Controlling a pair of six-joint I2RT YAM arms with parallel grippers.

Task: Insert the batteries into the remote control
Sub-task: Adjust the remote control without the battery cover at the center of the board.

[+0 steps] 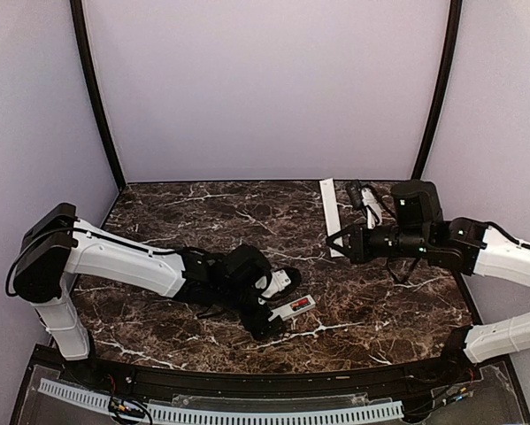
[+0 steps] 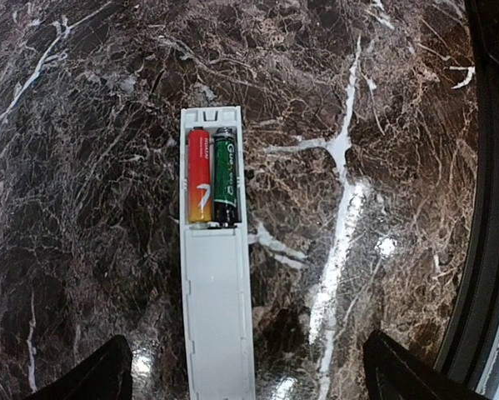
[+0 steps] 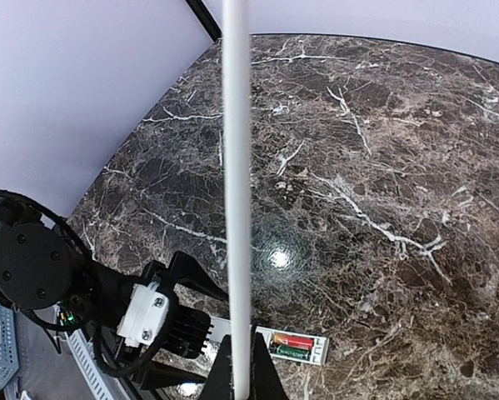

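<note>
We pinch a thin white plastic strip (image 3: 236, 167) in the right gripper (image 3: 241, 375), likely to cover red-and-green cylindrical batteries (image 2: 201, 175); left gripper (image 2: 247, 360) open.

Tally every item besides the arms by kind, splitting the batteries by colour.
red battery: 1
green battery: 1
remote control: 1
white strip: 1
Total: 4

Dark, white-veined marble table (image 1: 203, 212) enclosed by pale lilac walls (image 1: 265, 88) with black corner poles (image 1: 96, 97).
</note>
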